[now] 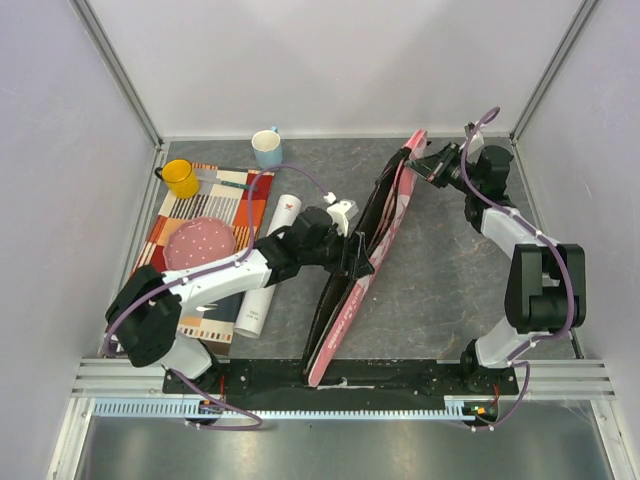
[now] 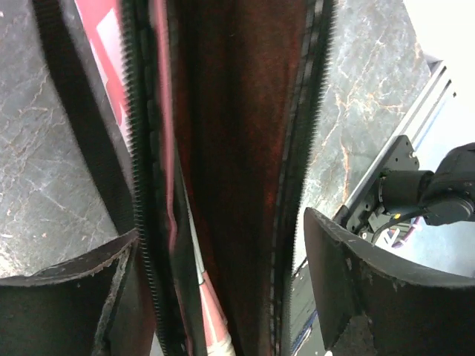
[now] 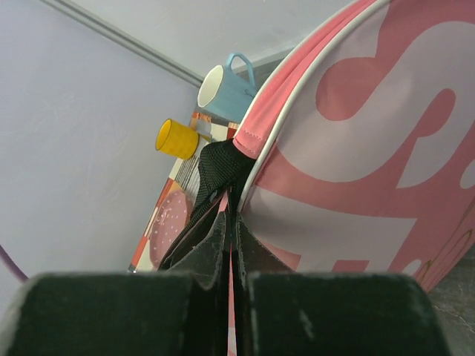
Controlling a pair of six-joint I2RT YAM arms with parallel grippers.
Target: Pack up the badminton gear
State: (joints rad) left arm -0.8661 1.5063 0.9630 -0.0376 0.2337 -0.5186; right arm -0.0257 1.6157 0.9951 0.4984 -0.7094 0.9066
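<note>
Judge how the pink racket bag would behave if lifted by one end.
Probably floppy: the racket bag is thin fabric, its edge pinched flat in the right end effector. Likely light, though its contents are unclear. It may sag or fall flat, since it stands on its long edge with the zip gaping.

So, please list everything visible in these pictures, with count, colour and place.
racket bag: one, pink, black inside, on its edge across the middle of the table, unzipped
tube: one, white, lying beside the mat
mat: one, striped, left side of the table
plate: one, pink, dotted, on the mat
yellow mug: one, at the mat's far corner
blue mug: one, beyond the mat
left hand: one, black, open at the bag's opening
right hand: one, black, shut on the bag's far end
</note>
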